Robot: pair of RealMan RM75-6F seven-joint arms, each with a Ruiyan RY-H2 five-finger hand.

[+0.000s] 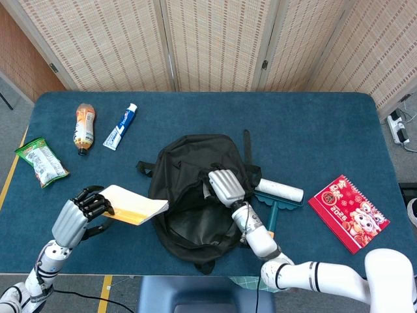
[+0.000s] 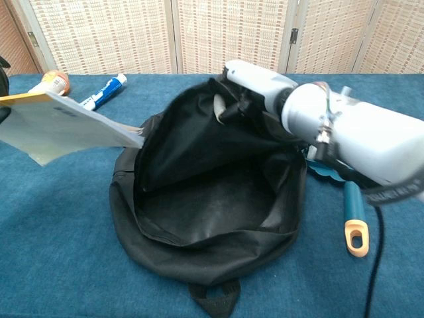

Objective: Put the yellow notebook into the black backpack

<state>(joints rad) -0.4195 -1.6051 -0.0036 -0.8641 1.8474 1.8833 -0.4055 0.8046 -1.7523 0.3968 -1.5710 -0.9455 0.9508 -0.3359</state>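
Note:
The black backpack (image 1: 189,215) lies in the middle of the blue table, its mouth wide open toward me (image 2: 205,199). My right hand (image 1: 225,188) grips the upper flap (image 2: 192,126) and holds it lifted, so the empty inside shows. My left hand (image 1: 81,215) holds the yellow notebook (image 1: 133,206) by its left end, flat and raised above the table. The notebook's right edge (image 2: 126,134) reaches the left rim of the open mouth.
A lint roller (image 1: 279,195) lies just right of the backpack. A red calendar (image 1: 347,212) is farther right. At the back left are a toothpaste tube (image 1: 122,126) and a bottle (image 1: 84,127); a green snack bag (image 1: 40,160) sits near the left edge.

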